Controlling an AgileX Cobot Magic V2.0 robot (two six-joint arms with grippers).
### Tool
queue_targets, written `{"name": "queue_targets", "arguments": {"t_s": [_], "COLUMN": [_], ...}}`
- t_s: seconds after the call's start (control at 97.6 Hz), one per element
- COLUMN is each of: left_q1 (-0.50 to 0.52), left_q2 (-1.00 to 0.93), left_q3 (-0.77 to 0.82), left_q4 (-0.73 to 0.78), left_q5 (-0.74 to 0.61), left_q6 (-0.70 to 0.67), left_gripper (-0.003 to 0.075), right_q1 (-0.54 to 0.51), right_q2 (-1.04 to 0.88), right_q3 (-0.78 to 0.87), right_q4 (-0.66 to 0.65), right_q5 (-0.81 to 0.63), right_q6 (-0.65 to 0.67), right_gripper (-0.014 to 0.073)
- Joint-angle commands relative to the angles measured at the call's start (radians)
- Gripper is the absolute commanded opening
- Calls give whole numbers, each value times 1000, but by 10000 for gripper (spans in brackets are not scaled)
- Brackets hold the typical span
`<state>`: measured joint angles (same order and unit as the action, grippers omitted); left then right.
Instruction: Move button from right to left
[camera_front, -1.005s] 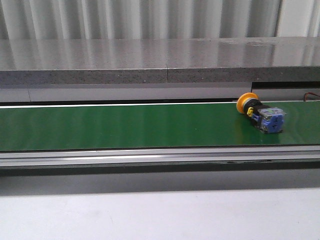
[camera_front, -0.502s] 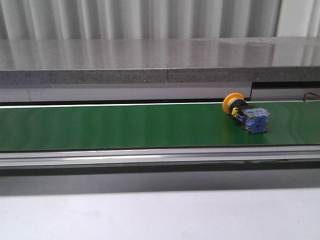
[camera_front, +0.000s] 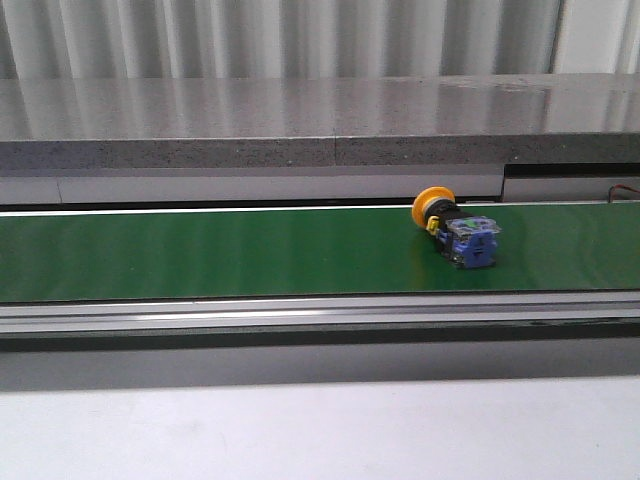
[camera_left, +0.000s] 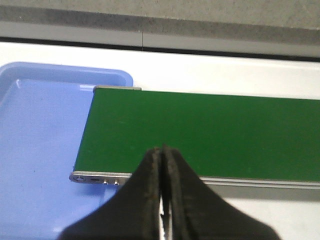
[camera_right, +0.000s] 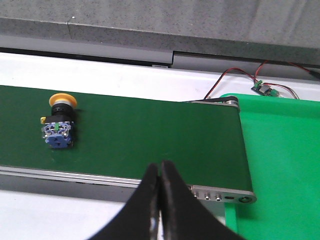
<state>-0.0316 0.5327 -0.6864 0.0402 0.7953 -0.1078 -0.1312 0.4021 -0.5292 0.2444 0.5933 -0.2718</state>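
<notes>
Your right gripper (camera_right: 160, 172) is pinched closed and holds nothing. Your left gripper (camera_left: 162, 160) is pinched closed too, over the far end of the green belt (camera_front: 200, 250), next to a blue tray (camera_left: 35, 150). The button (camera_front: 458, 230) lies on its side on the belt, toward the right. It looks small, light and hard. I think it could roll, so grab the blue boxy body, not the round orange cap.

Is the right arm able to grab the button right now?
Probably yes. The button lies alone on the green belt with nothing over it, though the right gripper has its jaws shut and must open first.
</notes>
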Motion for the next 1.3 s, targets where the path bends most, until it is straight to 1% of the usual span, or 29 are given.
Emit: {"name": "queue_targets", "arguments": {"t_s": [0.0, 0.39, 0.441, 0.492, 0.533, 0.584, 0.615, 0.636, 0.677, 0.687, 0.707, 0.718, 0.759, 0.81, 0.861, 0.923, 1.046, 1.179, 1.292], "left_q1": [4, 4, 4, 4, 4, 4, 4, 4, 4, 4, 4, 4, 4, 4, 4, 4, 4, 2, 2], "left_q2": [41, 95, 95, 95, 95, 95, 95, 95, 95, 95, 95, 95, 95, 95, 95, 95, 102, 137, 195], "left_q3": [-36, -36, -36, -36, -36, -36, -36, -36, -36, -36, -36, -36, -36, -36, -36, -34, -34, -54, -92], "left_q4": [-12, -20, -23, -27, -27, -28, -29, -31, -34, -40, -40, -40, -40, -34, -34, -40, -40, -120, -218], "left_q5": [-26, -17, -17, -17, -17, -17, -17, -17, -17, -17, -17, -17, -19, -19, -19, -19, -27, -40, -48], "left_q6": [-11, -11, -11, -11, -11, -11, -11, -11, -11, -11, -11, -11, -11, -11, -11, -11, -11, 1, 48], "left_gripper": [-20, -19, -14, 12, 59, 138, 208, 239, 340, 375, 412, 447, 550, 643, 697, 697, 658, 658, 658], "right_q1": [2, 2, 2, 2, 2, 2, 2, 2, 2, 2, 2, 2, 2, 2, 2, 2, 2, 2, 2], "right_q2": [3, 3, 3, 3, 3, 3, 3, 3, 3, 3, 3, 3, 3, 3, 3, 3, 3, 3, 3], "right_q3": [-26, -26, -26, -26, -26, -26, -26, -26, -26, -26, -26, -26, -26, -26, -26, -26, -26, -26, -26], "right_q4": [-3, -3, -3, -3, -3, -3, -3, -3, -3, -3, -3, -3, -3, -3, -3, -3, -3, -3, -3], "right_q5": [-64, -64, -64, -64, -64, -64, -64, -64, -64, -64, -64, -64, -64, -64, -64, -64, -64, -64, -64], "right_q6": [-10, -10, -10, -10, -10, -10, -10, -10, -10, -10, -10, -10, -10, -10, -10, -10, -10, -10, -10], "right_gripper": [-67, -67, -67, -67, -67, -67, -67, -67, -67, -67, -67, -67, -67, -67, -67, -67, -67, -67, -67]}}
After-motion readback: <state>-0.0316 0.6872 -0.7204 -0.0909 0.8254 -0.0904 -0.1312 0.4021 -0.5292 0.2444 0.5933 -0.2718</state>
